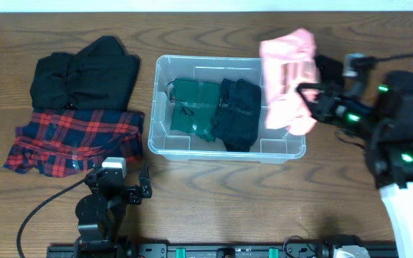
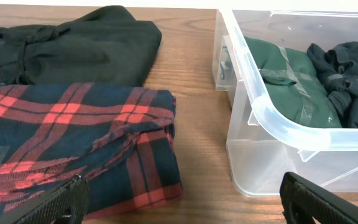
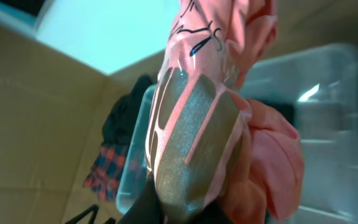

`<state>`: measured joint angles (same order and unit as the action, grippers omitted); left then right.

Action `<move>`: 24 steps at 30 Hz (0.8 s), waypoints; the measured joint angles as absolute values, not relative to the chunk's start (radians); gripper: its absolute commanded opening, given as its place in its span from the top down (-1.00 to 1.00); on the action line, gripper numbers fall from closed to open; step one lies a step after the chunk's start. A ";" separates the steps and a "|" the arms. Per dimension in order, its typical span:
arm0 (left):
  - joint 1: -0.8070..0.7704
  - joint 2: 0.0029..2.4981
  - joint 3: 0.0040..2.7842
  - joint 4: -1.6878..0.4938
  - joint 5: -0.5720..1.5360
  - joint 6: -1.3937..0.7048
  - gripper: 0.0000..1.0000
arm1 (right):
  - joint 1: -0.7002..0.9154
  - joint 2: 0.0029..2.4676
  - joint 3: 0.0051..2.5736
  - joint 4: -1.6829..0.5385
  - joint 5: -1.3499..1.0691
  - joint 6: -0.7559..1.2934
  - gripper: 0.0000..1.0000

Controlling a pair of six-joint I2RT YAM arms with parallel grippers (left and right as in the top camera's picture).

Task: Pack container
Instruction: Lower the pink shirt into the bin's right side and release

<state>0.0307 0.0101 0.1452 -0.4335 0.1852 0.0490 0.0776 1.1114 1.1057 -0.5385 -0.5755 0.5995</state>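
Where the left arm sat nearest the front of the wooden table (image 1: 228,215), the left gripper (image 1: 143,188) stood with its jaws spread wide and nothing between them, its dark fingers (image 2: 61,200) low in the wrist view. Just beyond it lay a rumpled red-and-navy plaid shirt (image 1: 77,140), its right edge just beside the container (image 1: 224,155) with a strip of bare wood between them. The container stood upright and open-topped at the middle of the table. A folded green garment (image 1: 192,107) filled its left half, and a dark crumpled garment (image 1: 239,113) lay touching the green one on its right. Over the container's right end the right gripper (image 1: 301,93) was clamped on a pink garment (image 1: 289,68), whose cloth draped over one finger (image 3: 191,149) and hung across the rim. Farthest back on the left, a black top (image 1: 84,72) lay touching the plaid shirt.
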 measured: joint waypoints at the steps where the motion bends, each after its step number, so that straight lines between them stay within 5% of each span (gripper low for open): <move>1: 0.031 0.010 0.145 -0.434 0.185 0.049 -0.96 | 0.113 1.138 1.106 -0.516 -0.554 0.622 0.97; 11: 0.031 0.010 0.145 -0.433 0.185 0.049 -0.96 | 0.326 1.467 1.105 -0.331 -0.360 0.876 0.97; 24: 0.031 0.010 0.145 -0.433 0.185 0.049 -0.96 | 0.324 1.611 1.104 -0.570 -0.137 0.923 0.98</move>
<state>0.0307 0.0101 0.1452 -0.4332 0.1852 0.0490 0.3237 1.6108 1.1042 -0.5697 -0.1368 0.9234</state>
